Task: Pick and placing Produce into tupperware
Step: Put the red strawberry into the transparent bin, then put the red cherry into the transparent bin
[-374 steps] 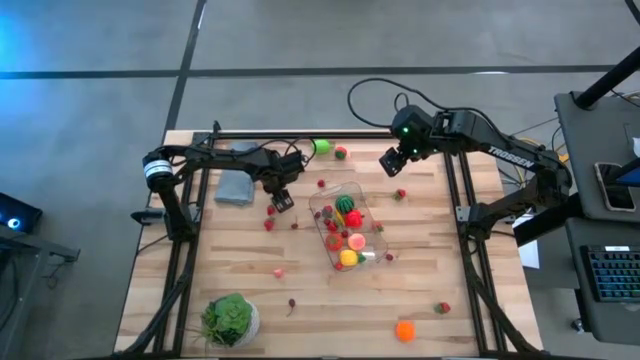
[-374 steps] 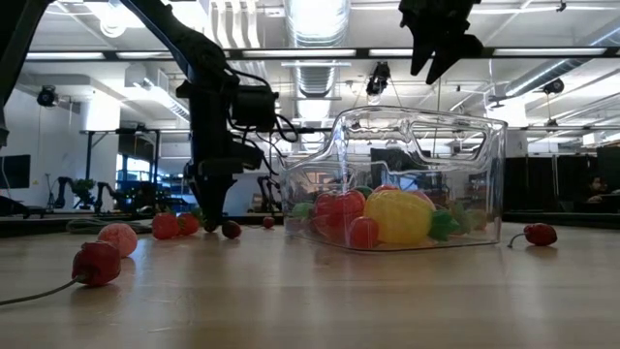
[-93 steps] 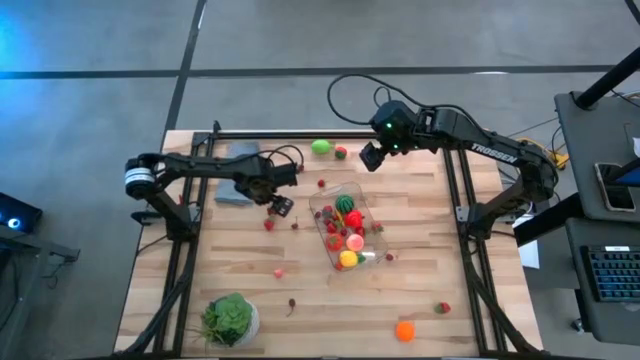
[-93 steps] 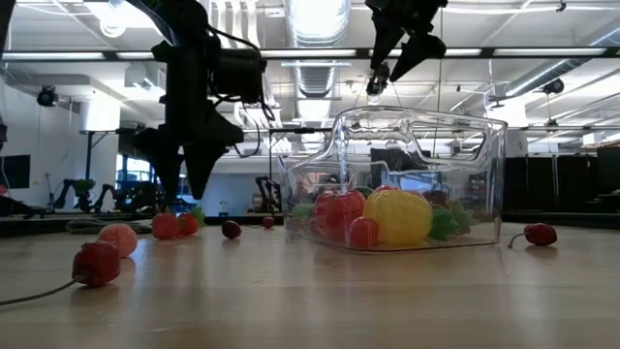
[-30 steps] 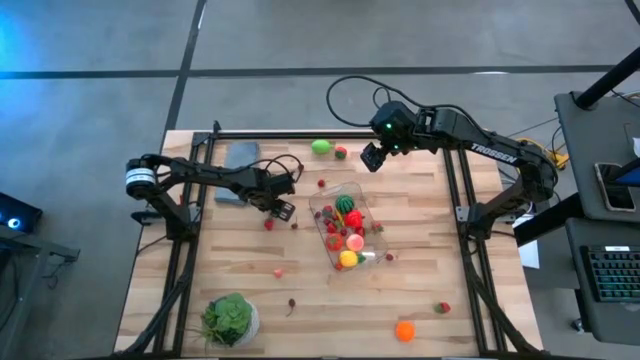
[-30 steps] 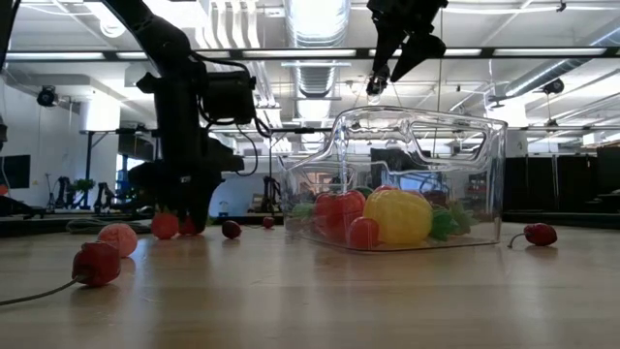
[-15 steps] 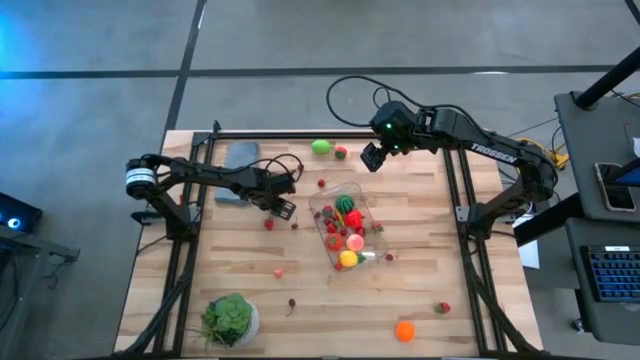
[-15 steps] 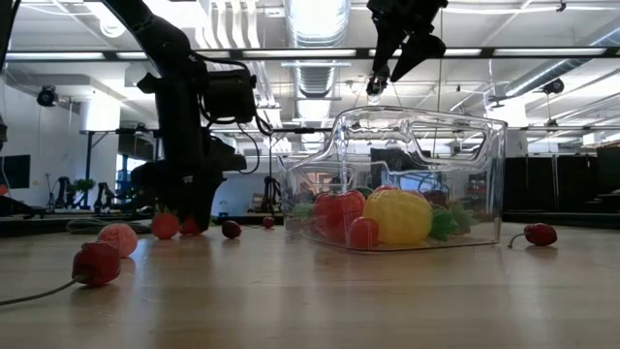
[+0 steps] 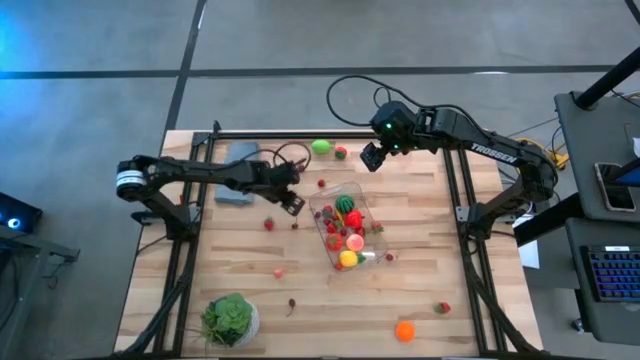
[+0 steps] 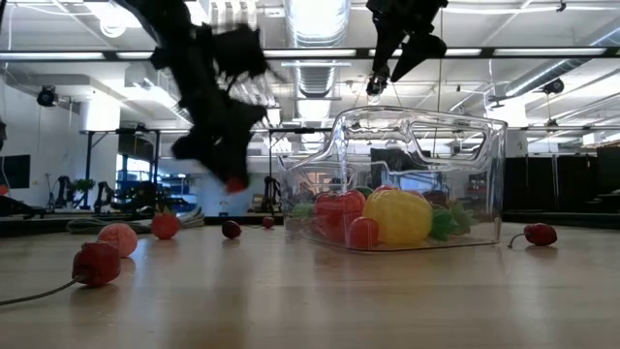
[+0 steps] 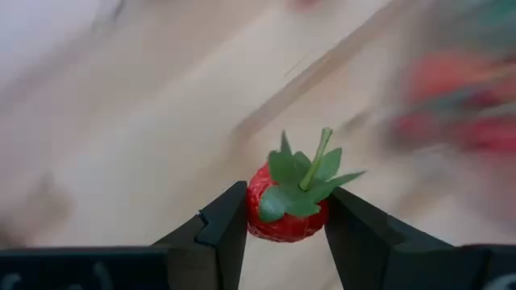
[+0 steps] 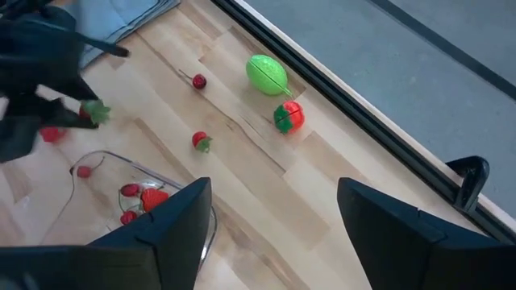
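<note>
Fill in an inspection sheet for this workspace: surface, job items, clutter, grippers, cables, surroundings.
Surface: wooden table, fruit scattered across it.
Job items: clear tub near the centre, part-filled with fruit; strawberry in the left gripper; orange at the near edge; green fruit at the far edge.
Clutter: grey cloth; leafy head in a bowl.
Grippers: left gripper shut on the strawberry, lifted beside the tub; right gripper open, raised beyond the tub.
Cables: black cable looping behind the right arm.
Surroundings: grey floor; desk with keyboard.
</note>
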You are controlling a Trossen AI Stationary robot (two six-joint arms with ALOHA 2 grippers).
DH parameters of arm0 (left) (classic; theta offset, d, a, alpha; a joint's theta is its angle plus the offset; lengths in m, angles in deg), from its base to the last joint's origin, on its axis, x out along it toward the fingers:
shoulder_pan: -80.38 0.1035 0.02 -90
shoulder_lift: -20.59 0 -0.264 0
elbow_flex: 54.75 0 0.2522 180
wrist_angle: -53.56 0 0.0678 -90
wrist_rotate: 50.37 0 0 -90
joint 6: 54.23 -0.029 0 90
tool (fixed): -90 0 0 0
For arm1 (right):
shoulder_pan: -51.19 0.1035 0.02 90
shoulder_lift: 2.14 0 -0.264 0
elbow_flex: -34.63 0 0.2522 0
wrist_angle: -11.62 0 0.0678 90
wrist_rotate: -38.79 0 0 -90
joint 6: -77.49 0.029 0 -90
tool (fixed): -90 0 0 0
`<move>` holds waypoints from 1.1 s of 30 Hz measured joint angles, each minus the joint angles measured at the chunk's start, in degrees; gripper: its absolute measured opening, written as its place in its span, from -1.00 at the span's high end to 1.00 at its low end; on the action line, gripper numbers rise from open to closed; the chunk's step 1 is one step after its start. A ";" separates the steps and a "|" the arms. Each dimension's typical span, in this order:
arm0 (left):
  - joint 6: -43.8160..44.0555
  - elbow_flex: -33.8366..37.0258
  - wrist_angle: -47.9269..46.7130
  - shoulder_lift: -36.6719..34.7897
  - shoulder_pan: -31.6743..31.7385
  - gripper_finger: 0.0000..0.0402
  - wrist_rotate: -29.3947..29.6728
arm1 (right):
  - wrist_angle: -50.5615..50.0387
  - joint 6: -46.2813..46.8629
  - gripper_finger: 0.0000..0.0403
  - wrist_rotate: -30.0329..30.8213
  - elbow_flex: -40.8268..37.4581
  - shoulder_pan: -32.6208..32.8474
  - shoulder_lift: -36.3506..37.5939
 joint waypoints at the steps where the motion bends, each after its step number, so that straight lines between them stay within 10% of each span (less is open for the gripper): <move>1: -2.49 -0.99 2.09 -0.96 -0.36 0.34 -0.03 | 0.00 0.85 -0.31 0.15 0.01 0.00 0.02; 9: -17.39 -4.42 17.86 -3.81 -1.85 0.34 -4.67 | -2.72 7.08 -0.32 7.25 -0.01 -2.08 0.81; 25: -9.99 -5.83 23.66 4.83 -2.07 0.33 -16.84 | -20.61 6.09 -0.39 1.81 -0.01 -5.53 1.27; 33: -3.71 -6.48 23.29 5.82 -3.74 -0.06 -16.84 | -29.57 7.70 -0.52 2.76 -1.88 4.13 5.76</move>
